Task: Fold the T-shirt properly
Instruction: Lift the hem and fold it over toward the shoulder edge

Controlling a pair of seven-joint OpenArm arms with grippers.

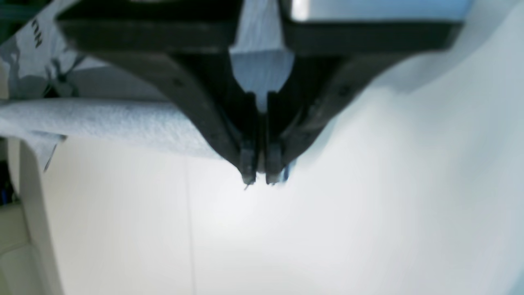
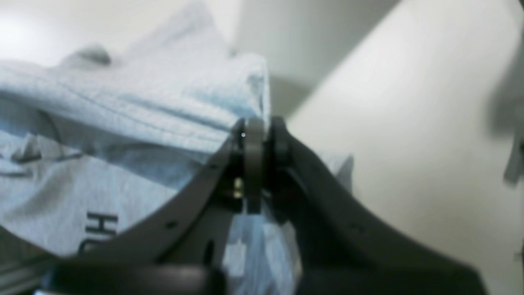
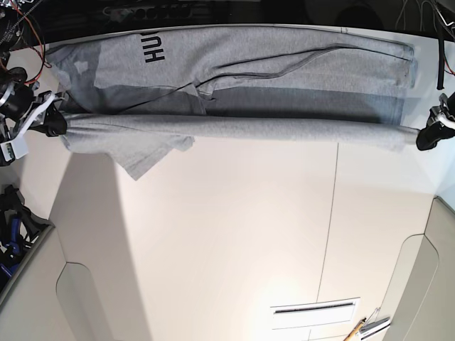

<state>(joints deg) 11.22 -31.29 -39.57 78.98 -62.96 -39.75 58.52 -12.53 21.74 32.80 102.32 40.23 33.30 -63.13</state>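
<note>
The heather-grey T-shirt lies across the far part of the white table, black lettering at the far left. Its near edge is lifted and pulled taut in a band between both grippers. My right gripper is at the left of the base view and is shut on the shirt's end, as the right wrist view shows. My left gripper is at the right table edge, shut on the other end, with its fingertips pinched together. A sleeve hangs down near the left.
A seam runs front to back through the table. A slot and a pen-like tool are at the front right. Cables and dark gear sit off the table's left side. Table corners have cut-outs in front.
</note>
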